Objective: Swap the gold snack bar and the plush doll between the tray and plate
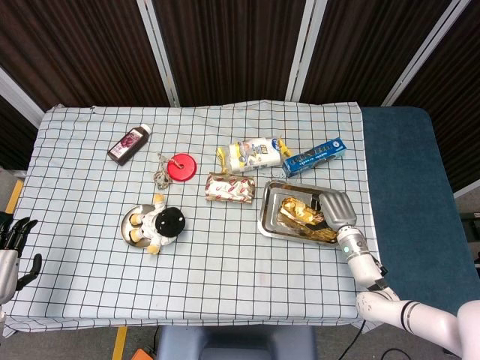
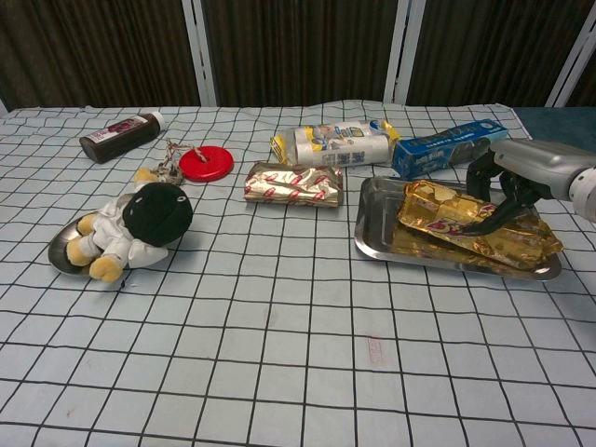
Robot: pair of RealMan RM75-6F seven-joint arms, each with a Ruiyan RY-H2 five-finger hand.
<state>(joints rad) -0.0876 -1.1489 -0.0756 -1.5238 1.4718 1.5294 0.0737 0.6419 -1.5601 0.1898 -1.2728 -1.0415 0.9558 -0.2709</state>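
Right hand (image 2: 507,182): fingers curled down onto the crinkled gold foil snack bar (image 2: 466,220), gripping it inside the shiny rectangular metal tray (image 2: 372,237). Left hand (image 1: 13,244): fingers spread, holding nothing, at the table's edge. Black-and-white plush doll (image 2: 138,223): lying on the small round metal plate (image 2: 61,253).

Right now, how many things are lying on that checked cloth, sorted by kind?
Snack packets: 4 (gold snack bar, foil packet, white packet, blue box)
Dishes: 2 (tray, plate)
Toys: 2 (plush doll, red disc)
Bottles: 1 (dark bottle)
Total: 9
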